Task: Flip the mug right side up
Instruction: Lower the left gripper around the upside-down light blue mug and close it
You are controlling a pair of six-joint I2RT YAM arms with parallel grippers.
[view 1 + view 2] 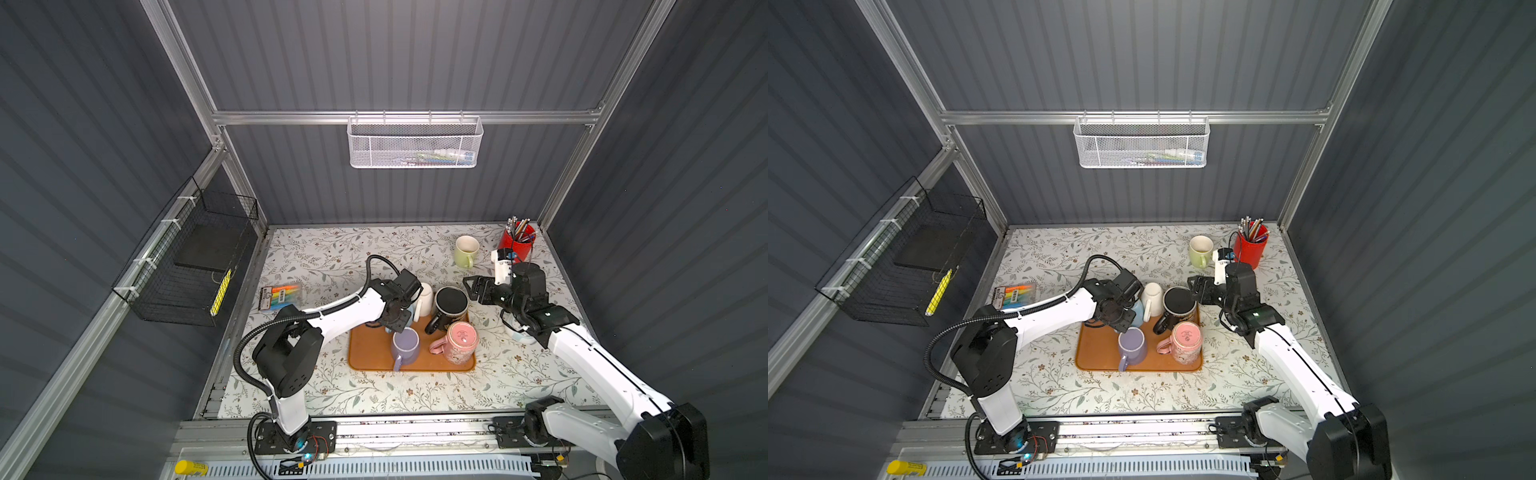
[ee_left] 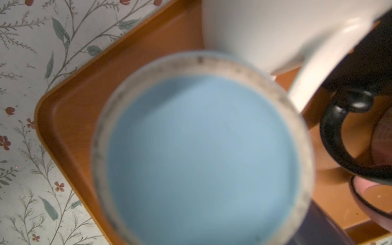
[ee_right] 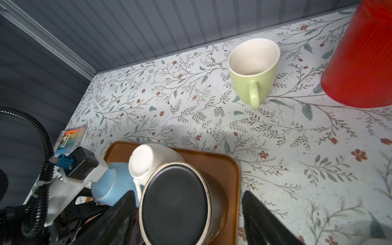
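A light blue mug (image 2: 203,159) stands upside down at the back left of the orange tray (image 1: 370,353), its base filling the left wrist view. My left gripper (image 1: 1121,320) hangs right over it; its fingers are hidden, so a grip cannot be told. Beside the blue mug stand a white mug (image 3: 148,161) and a black mug (image 3: 178,203), both base up. My right gripper (image 3: 188,193) is open, just above the black mug's right side (image 1: 471,289), one finger showing on either side of that mug in the right wrist view.
A pink mug (image 1: 459,340) and a purple mug (image 1: 405,347) fill the tray's front half. A green mug (image 1: 466,250) stands upright on the table at the back. A red pen holder (image 1: 517,243) is in the back right corner, a colourful packet (image 1: 280,296) at the left.
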